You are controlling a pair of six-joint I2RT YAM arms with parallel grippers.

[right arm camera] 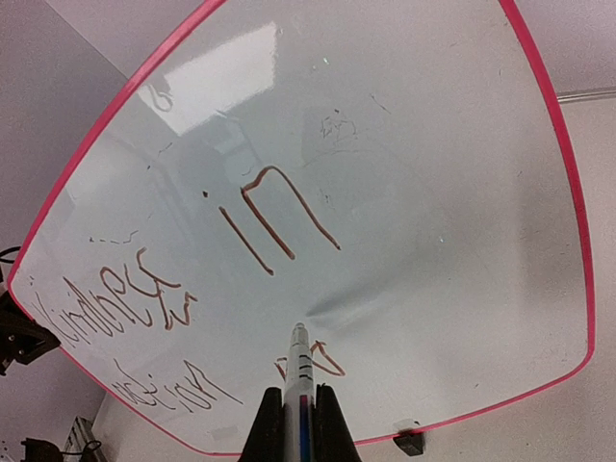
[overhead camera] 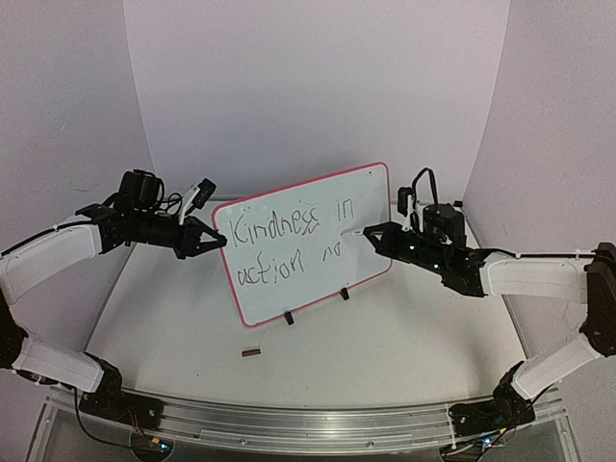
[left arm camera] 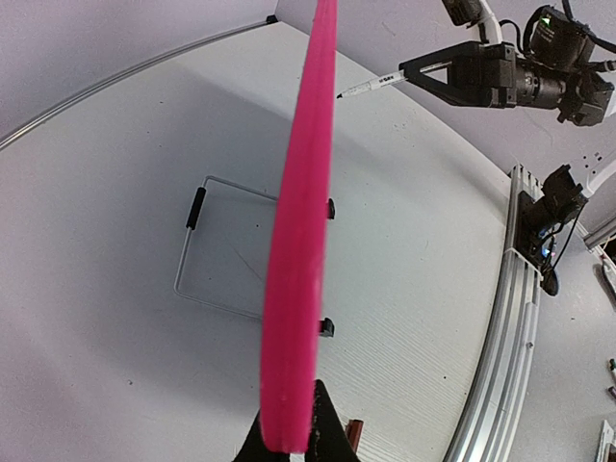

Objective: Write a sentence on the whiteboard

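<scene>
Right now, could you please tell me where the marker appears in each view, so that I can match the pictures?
Top external: the marker is right of centre, pointing at the whiteboard.
Left wrist: the marker is at upper right, beside the edge-on whiteboard.
Right wrist: the marker is at bottom centre, with its tip at the whiteboard.
Shared landmark: the whiteboard's red rim.

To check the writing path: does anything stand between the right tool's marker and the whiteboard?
Nothing visible does. The thin white marker in the right tool points at the glossy red-rimmed whiteboard.
</scene>
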